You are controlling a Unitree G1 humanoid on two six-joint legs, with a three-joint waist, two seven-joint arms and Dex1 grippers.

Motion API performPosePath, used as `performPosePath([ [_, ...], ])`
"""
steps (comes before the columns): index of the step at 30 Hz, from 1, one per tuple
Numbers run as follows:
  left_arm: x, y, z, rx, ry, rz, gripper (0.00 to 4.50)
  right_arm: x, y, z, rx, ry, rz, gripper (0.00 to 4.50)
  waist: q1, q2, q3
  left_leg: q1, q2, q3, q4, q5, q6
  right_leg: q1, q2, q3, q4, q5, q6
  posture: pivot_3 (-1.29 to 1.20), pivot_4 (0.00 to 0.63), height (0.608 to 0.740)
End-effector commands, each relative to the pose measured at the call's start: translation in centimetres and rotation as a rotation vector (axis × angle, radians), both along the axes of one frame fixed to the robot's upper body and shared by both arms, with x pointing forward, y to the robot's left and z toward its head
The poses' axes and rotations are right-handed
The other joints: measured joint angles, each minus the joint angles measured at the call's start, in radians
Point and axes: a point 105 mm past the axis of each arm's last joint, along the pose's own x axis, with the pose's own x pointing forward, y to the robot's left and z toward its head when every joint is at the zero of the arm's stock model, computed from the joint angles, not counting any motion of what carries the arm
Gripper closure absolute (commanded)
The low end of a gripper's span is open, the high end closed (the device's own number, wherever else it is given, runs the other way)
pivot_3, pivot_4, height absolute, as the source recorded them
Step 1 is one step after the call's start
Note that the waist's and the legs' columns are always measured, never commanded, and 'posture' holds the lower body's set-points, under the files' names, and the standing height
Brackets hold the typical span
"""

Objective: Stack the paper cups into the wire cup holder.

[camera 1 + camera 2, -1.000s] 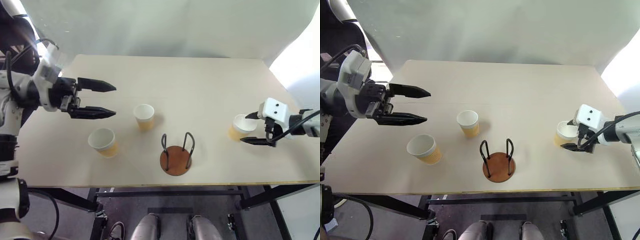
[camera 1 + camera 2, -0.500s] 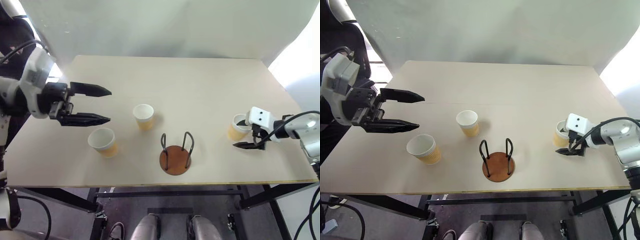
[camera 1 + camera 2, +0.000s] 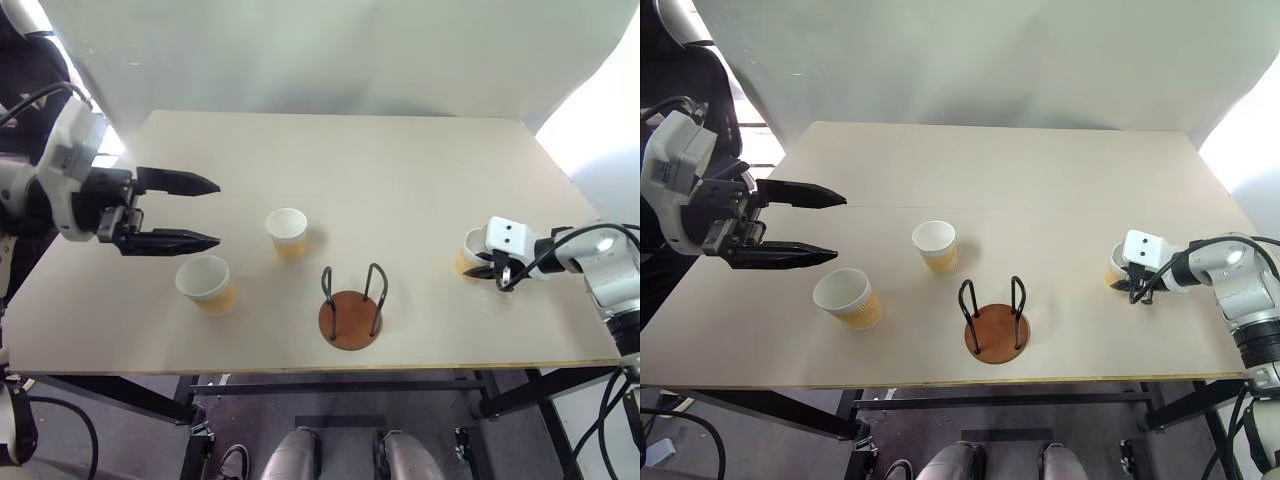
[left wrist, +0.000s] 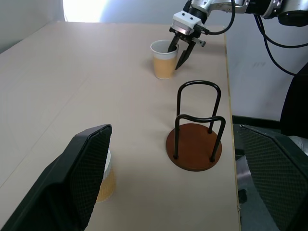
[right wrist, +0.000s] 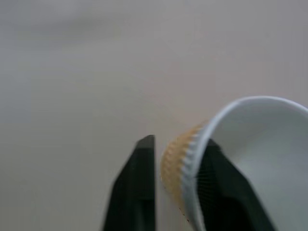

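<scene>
**Now: right cup wall being pinched**

The right-hand paper cup (image 3: 470, 252) is being gripped by the right gripper (image 4: 179, 49) — one finger inside, one outside. The left gripper (image 3: 205, 213) is being held agape over the table (image 3: 400, 170); the wire cup holder (image 3: 352, 308) is sitting empty at the near-centre.

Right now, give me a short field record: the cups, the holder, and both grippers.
cups on table: three yellow-tan paper cups, all upright
left cup: free
middle cup: free
right cup: wall pinched, one finger inside, one outside
rust-brown wire cup holder: empty, near front edge
left gripper: open, above table beside left cup
right gripper: shut on right cup's wall
</scene>
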Motion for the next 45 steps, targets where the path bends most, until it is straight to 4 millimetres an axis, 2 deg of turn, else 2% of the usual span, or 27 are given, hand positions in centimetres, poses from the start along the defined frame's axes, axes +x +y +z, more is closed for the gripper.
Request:
performPosePath([
  [1,-0.7,0.1,1.4,0.006,-0.068,-0.005,0.00,0.1,0.1,2.6,0.007,-0.068,0.015,4.47,0.000,0.000,0.000,0.000,0.000,0.000,0.000,0.000,0.000,0.000,0.000,0.000,0.000,0.000,0.000,0.00,0.150,0.740],
  [3,-0.6,0.0,1.5,0.007,-0.070,-0.007,0.00,0.0,0.4,3.4,0.026,-0.084,0.023,4.47,0.000,0.000,0.000,0.000,0.000,0.000,0.000,0.000,0.000,0.000,0.000,0.000,0.000,0.000,0.000,0.00,0.150,0.740],
  [4,-0.6,0.0,1.5,0.007,-0.070,-0.011,0.00,-0.3,0.9,4.5,0.044,-0.106,0.039,4.47,0.000,0.000,0.000,0.000,0.000,0.000,0.000,0.000,0.000,0.000,0.000,0.000,0.000,0.000,0.000,0.00,0.150,0.740],
  [9,-0.6,0.6,1.5,0.013,-0.053,-0.007,0.00,-4.7,5.0,11.3,0.132,-0.202,0.178,4.47,0.000,0.002,0.001,-0.002,0.000,0.000,-0.001,0.001,-0.002,-0.002,0.000,0.000,0.000,-0.001,-0.002,0.00,0.150,0.740],
  [11,-0.5,0.8,1.3,0.015,-0.042,-0.002,0.00,-6.5,6.9,13.3,0.202,-0.221,0.228,4.47,-0.001,0.002,0.001,0.000,0.000,0.000,-0.003,0.000,-0.003,-0.002,0.001,-0.001,0.000,-0.002,-0.003,0.00,0.150,0.740],
  [15,-0.3,0.6,0.8,0.010,-0.027,-0.013,0.00,-9.8,12.6,16.4,0.461,-0.208,0.357,4.47,-0.004,0.001,0.001,0.002,0.001,0.000,-0.005,0.001,-0.004,-0.001,0.002,0.000,0.001,-0.004,-0.005,0.00,0.150,0.740],
  [18,0.0,0.2,0.5,0.003,-0.021,-0.027,0.00,-10.8,15.8,15.6,0.571,-0.136,0.376,4.47,-0.007,0.000,0.000,0.004,0.001,0.000,-0.007,0.005,-0.002,-0.002,0.003,0.000,0.002,-0.004,-0.005,0.00,0.150,0.740],
  [20,0.1,0.1,0.4,0.001,-0.020,-0.032,0.00,-10.7,16.7,14.4,0.592,-0.101,0.347,4.47,-0.004,0.000,0.000,0.004,0.001,-0.001,-0.008,0.009,0.004,-0.002,0.003,0.000,0.004,-0.005,-0.007,0.00,0.150,0.740],
  [24,0.2,0.1,0.4,0.003,-0.022,-0.036,0.00,-10.7,17.9,12.4,0.607,-0.034,0.312,4.47,0.001,-0.001,0.000,0.003,0.001,-0.001,-0.008,0.010,0.003,-0.004,0.002,0.000,0.006,-0.006,-0.008,0.00,0.150,0.740],
  [36,-0.1,0.2,0.4,0.021,-0.017,-0.035,0.00,-11.4,18.1,9.9,0.581,0.078,0.310,4.47,0.000,-0.001,0.000,0.003,0.001,-0.001,-0.009,0.009,-0.004,-0.008,0.002,0.000,0.013,-0.007,-0.010,0.00,0.150,0.740],
  [45,-0.4,0.3,0.5,0.032,-0.013,-0.027,0.00,-10.8,18.0,7.8,0.547,0.105,0.285,4.47,0.000,-0.001,-0.001,0.003,0.001,-0.001,-0.009,0.009,-0.004,-0.008,0.002,0.000,0.013,-0.007,-0.010,0.00,0.150,0.740],
])
